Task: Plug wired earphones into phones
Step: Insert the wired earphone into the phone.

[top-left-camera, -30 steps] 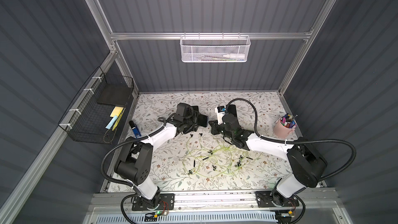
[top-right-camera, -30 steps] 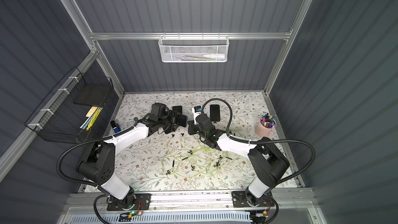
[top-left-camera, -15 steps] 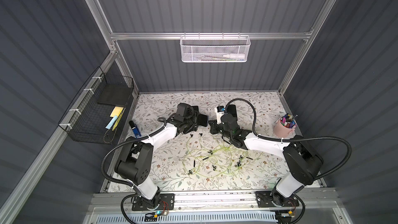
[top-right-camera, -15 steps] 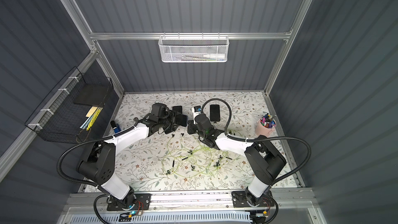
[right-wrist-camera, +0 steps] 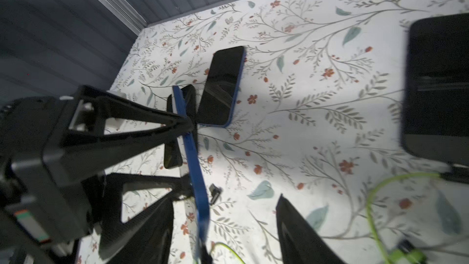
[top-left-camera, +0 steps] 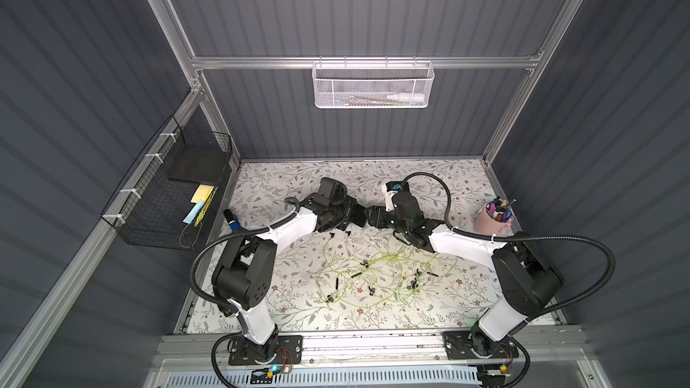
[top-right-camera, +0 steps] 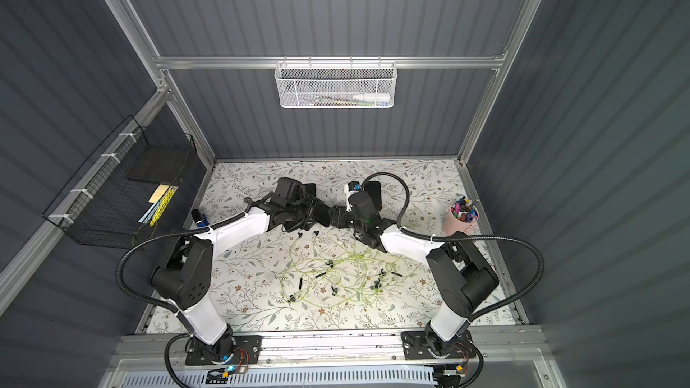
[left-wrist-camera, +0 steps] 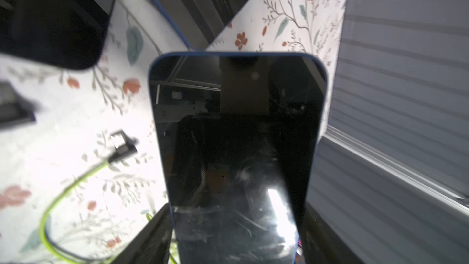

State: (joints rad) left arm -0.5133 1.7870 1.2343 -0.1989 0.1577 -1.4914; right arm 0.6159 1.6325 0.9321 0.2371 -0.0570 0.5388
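Observation:
My left gripper is shut on a blue-edged phone, holding it across its width above the table's middle back. In the right wrist view that phone shows edge-on. A dark plug with a green cable sits blurred at its near end. My right gripper faces that end, open, with the phone's end between its fingers. Other phones lie flat on the cloth. The wired earphones lie tangled in front of both grippers. A loose plug lies beside the held phone.
A pink cup of pens stands at the right edge. A blue-and-black stick lies by the left wall under a black wire basket. A white mesh basket hangs on the back wall.
My right gripper has gone from shut to open and has shifted a little right, close up to the phone held by the left gripper. The left arm has shifted a little right and tilted.

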